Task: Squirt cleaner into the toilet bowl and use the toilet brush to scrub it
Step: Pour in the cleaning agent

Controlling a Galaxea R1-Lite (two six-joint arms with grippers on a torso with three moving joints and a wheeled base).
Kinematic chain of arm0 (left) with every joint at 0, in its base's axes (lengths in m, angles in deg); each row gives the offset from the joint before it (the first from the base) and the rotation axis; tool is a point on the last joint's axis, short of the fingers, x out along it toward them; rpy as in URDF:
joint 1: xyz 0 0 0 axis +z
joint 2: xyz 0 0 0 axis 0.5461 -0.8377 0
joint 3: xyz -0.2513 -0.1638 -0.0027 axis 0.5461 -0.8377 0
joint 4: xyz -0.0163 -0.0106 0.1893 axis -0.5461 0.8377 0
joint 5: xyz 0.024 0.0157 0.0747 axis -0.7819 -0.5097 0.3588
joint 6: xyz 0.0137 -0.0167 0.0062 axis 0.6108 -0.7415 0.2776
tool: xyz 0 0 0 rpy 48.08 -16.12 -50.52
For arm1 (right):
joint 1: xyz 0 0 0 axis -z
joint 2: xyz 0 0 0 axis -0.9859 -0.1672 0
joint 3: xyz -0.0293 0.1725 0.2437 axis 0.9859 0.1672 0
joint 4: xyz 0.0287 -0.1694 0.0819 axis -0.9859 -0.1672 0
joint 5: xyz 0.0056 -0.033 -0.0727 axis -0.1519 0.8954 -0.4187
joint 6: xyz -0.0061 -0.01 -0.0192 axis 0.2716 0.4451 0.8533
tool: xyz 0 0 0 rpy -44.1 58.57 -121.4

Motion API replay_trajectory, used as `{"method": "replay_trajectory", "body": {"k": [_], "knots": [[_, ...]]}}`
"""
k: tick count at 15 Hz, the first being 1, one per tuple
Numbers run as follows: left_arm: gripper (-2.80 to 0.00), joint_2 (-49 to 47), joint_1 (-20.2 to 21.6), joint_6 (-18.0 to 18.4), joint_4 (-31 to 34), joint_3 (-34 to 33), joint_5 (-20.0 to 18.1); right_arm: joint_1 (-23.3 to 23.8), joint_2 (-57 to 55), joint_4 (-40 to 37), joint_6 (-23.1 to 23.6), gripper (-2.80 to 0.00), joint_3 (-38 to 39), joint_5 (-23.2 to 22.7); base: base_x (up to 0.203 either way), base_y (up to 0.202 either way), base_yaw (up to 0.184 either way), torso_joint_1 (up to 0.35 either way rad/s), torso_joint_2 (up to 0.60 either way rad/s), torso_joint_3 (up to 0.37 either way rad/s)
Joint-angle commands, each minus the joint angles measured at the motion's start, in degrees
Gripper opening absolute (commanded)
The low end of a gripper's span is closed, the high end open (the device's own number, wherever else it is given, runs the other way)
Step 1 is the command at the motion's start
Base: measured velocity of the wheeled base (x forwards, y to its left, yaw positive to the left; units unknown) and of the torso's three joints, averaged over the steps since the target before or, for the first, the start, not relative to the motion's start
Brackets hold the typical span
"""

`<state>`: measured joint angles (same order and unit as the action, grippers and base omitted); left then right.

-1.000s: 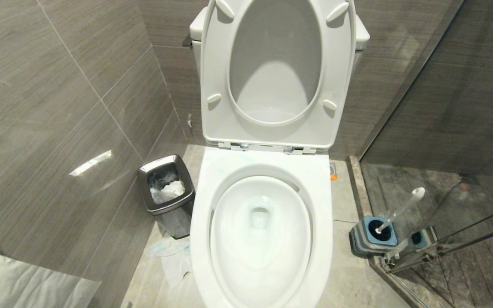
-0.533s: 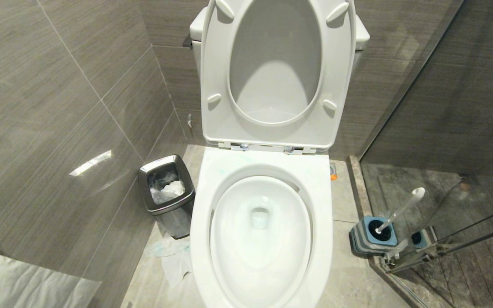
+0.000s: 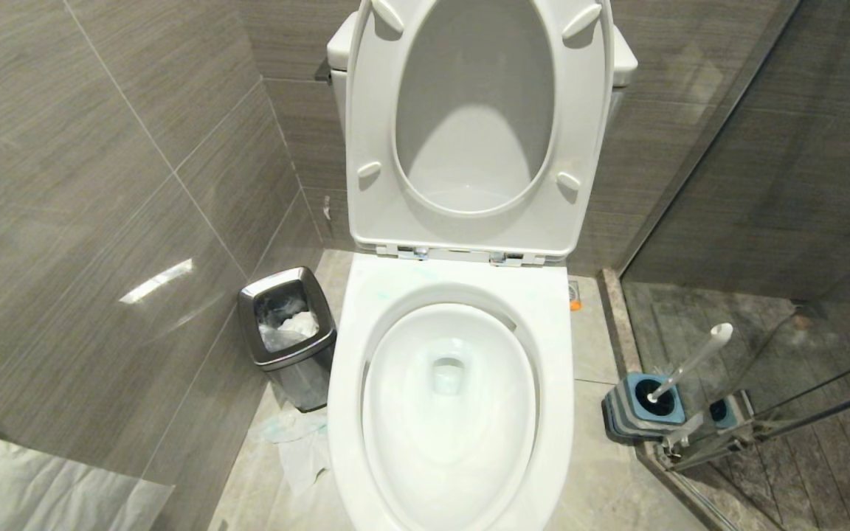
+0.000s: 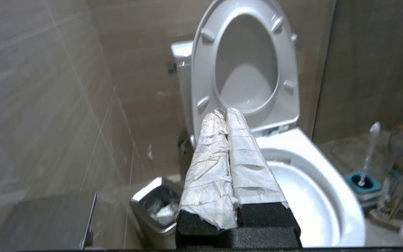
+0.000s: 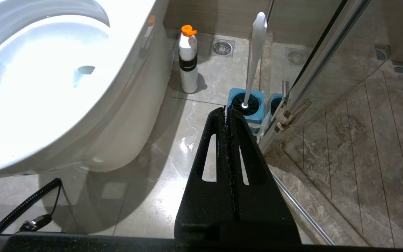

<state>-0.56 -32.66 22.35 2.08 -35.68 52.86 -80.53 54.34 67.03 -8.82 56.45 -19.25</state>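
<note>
Item: toilet bowl [image 3: 448, 413], seat raised, basin unobstructed; cleaner bottle [image 5: 188, 59] upright on floor beside bowl, toilet brush [image 5: 254, 52] in blue holder [image 5: 245, 106] nearby; left gripper [image 4: 225, 113] and right gripper [image 5: 226, 110] both closed, empty; advised opening wide and gripping bottle mid-body.

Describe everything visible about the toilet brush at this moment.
The toilet brush is slim, white, apparently plastic, with a straight handle ending in a rounded, slightly wider tip. It stands tilted, head down and hidden in a small square blue-topped holder with grey-striped sides, on the floor to the right of the toilet bowl, beside the glass shower partition. No pincer touches it.
</note>
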Motion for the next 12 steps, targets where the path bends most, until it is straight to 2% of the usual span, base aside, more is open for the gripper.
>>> {"method": "replay_trajectory", "body": {"k": [1,5,11,12], "knots": [[-2.8,0.0,0.1,1.5,-1.9,-6.6,1.1,0.0,0.0,0.0,0.0,-2.8,0.1,0.0,0.0,0.0,0.0,0.0,0.0,0.0],[-2.8,0.0,0.0,3.6,-9.8,-19.3,2.0,0.0,0.0,0.0,0.0,-2.8,0.1,0.0,0.0,0.0,0.0,0.0,0.0,0.0],[-2.8,0.0,0.0,4.0,-21.9,-35.8,3.3,0.0,0.0,0.0,0.0,-2.8,0.1,0.0,0.0,0.0,0.0,0.0,0.0,0.0],[-2.8,0.0,0.0,4.1,-21.8,-36.4,5.0,0.0,0.0,0.0,0.0,-2.8,0.0,0.0,0.0,0.0,0.0,0.0,0.0,0.0]]}}
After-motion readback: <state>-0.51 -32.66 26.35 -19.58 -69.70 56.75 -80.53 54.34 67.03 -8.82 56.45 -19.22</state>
